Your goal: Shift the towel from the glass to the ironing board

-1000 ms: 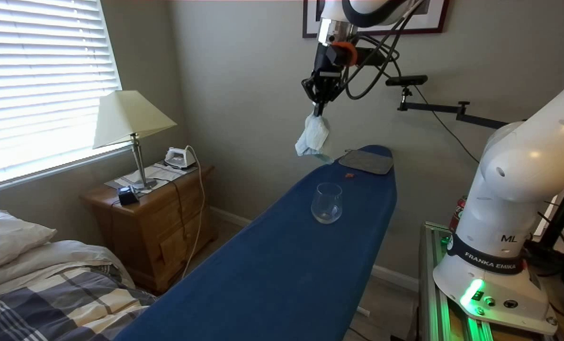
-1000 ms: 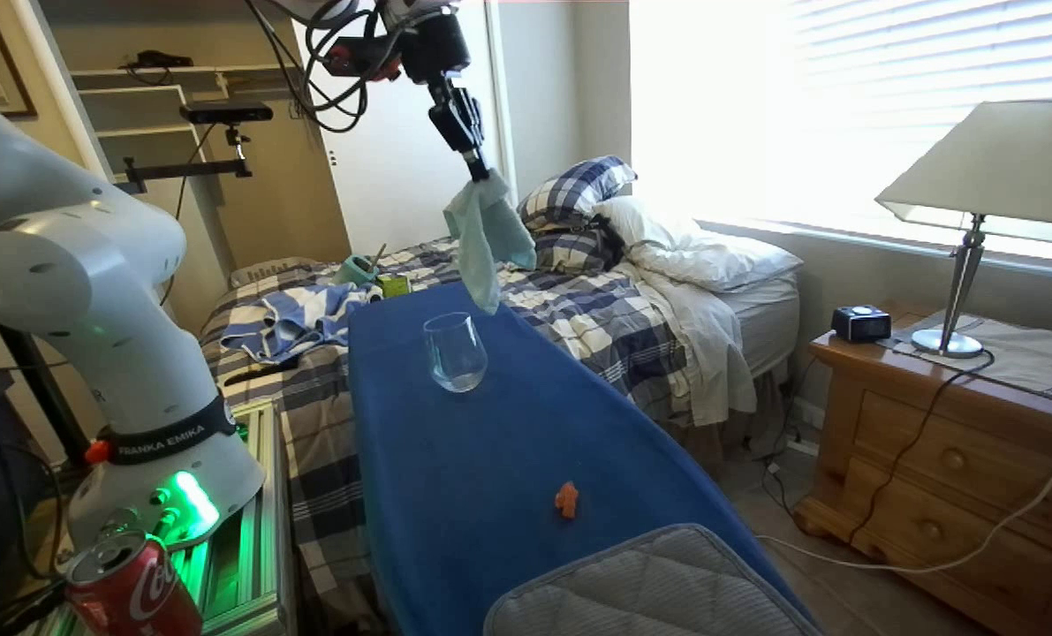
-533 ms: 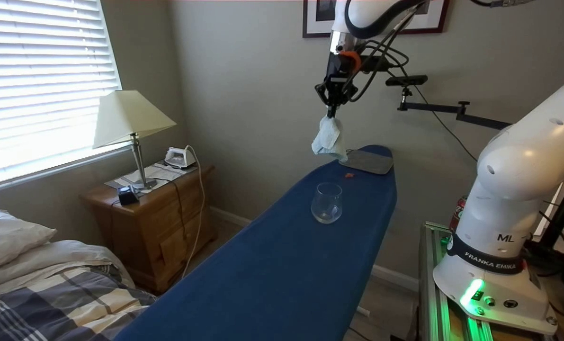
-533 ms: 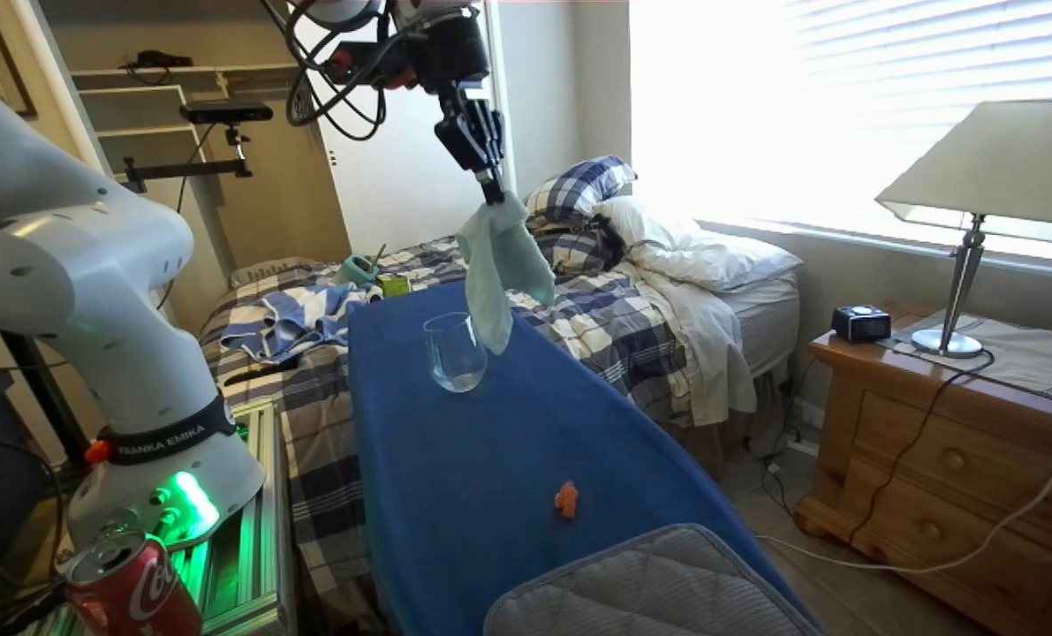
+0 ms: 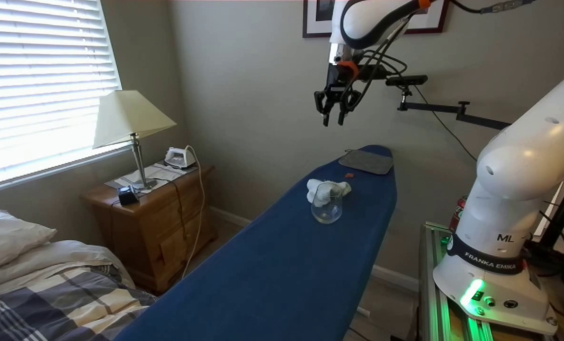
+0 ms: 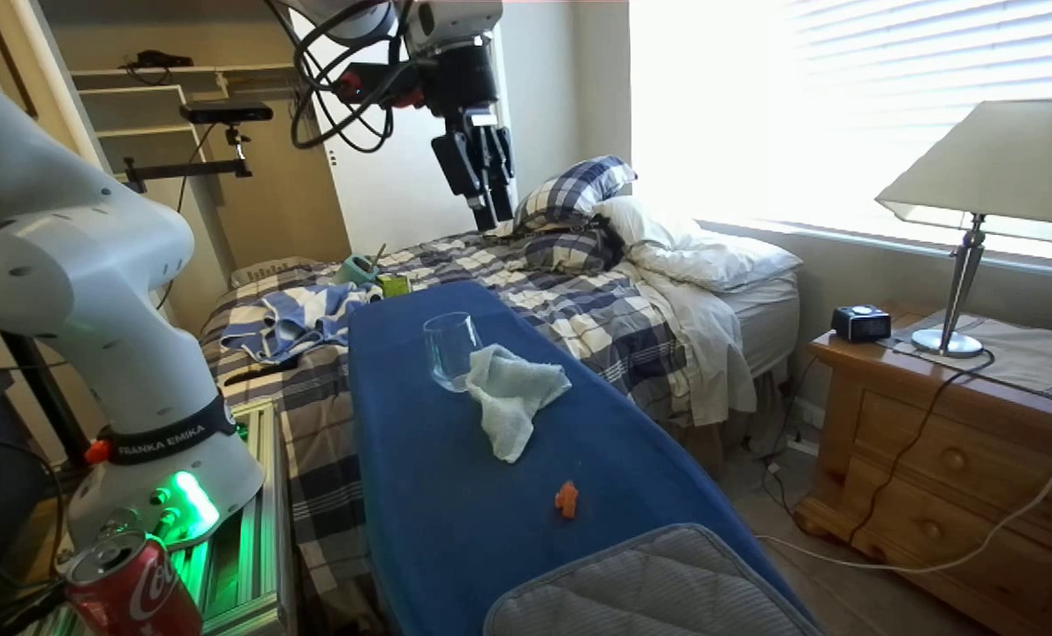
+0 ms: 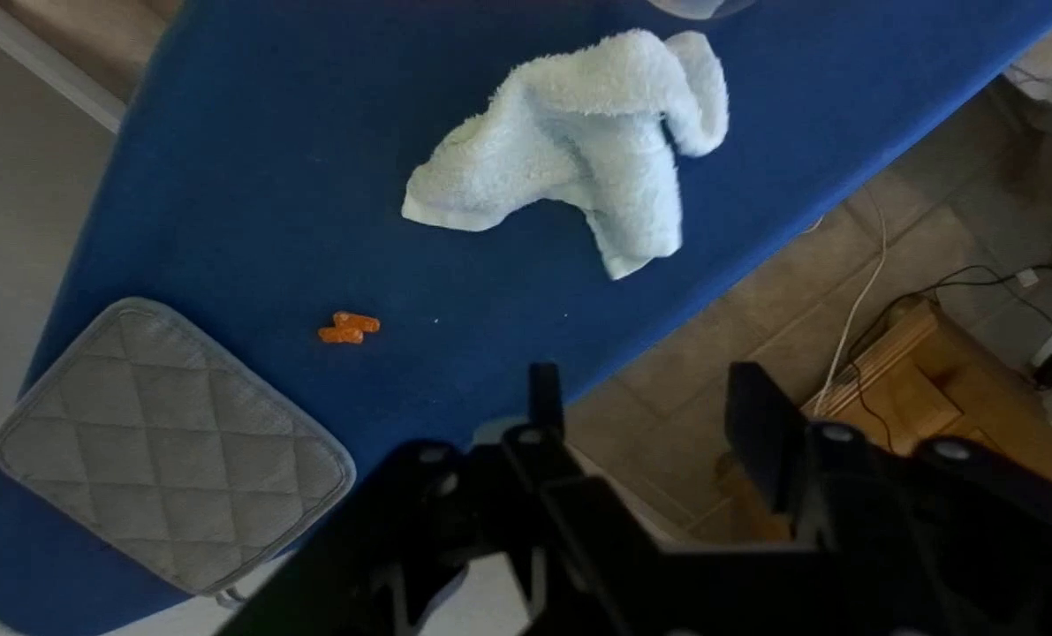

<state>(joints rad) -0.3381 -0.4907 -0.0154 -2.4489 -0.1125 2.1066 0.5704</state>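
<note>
Apparently the shift is done: the towel (image 6: 517, 390) lies crumpled on the ironing board (image 5: 244, 284), just beside the upright glass (image 5: 326, 216). The gripper (image 5: 333, 122) hangs well above the glass, jaws spread, nothing between them — likely only withdrawal remains. The towel sits inside the board's edges — and the board runs on past the glass, leaving room.

- The arm (image 5: 523, 189) I steer is white, smooth and round, with little grey caps (image 5: 489, 169).
- I can read black letters (image 5: 505, 237) on it: ML.
- A black band (image 5: 485, 259) says FRANKA EMIKA.
- A green light (image 5: 472, 292) glows below it.
- Black cables (image 5: 389, 40) loop near my fingers (image 7: 760, 433), which are black with round grey screws (image 7: 837, 432).
</note>
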